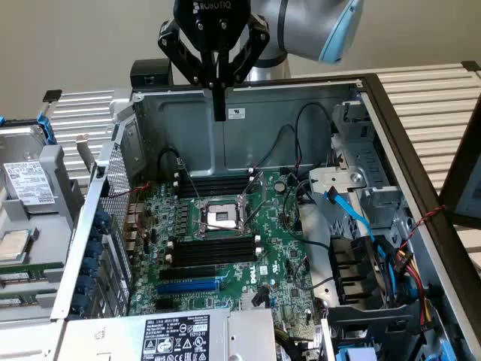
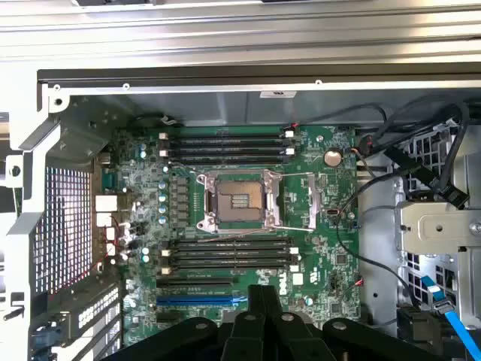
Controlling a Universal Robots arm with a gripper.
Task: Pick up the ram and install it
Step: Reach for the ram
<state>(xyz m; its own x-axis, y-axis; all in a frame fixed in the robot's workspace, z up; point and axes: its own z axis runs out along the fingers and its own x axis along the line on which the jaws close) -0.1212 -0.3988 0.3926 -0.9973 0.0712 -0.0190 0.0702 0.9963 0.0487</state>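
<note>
The open computer case (image 1: 188, 128) is lying across the exterior view's centre, its green motherboard (image 1: 282, 259) facing up. The gripper (image 1: 219, 114) is hanging above it at upper centre, fingers closed on nothing. The ram (image 1: 26, 278) is lying outside the case, at lower left.

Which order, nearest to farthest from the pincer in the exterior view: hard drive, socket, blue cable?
1. Socket, centre, below the pincer.
2. Blue cable, toward the exterior view's right.
3. Hard drive, far on the exterior view's left.

Arm (image 1: 308, 26) high, tool (image 1: 219, 111) vertical, fingertips (image 1: 219, 101) pressed together.
</note>
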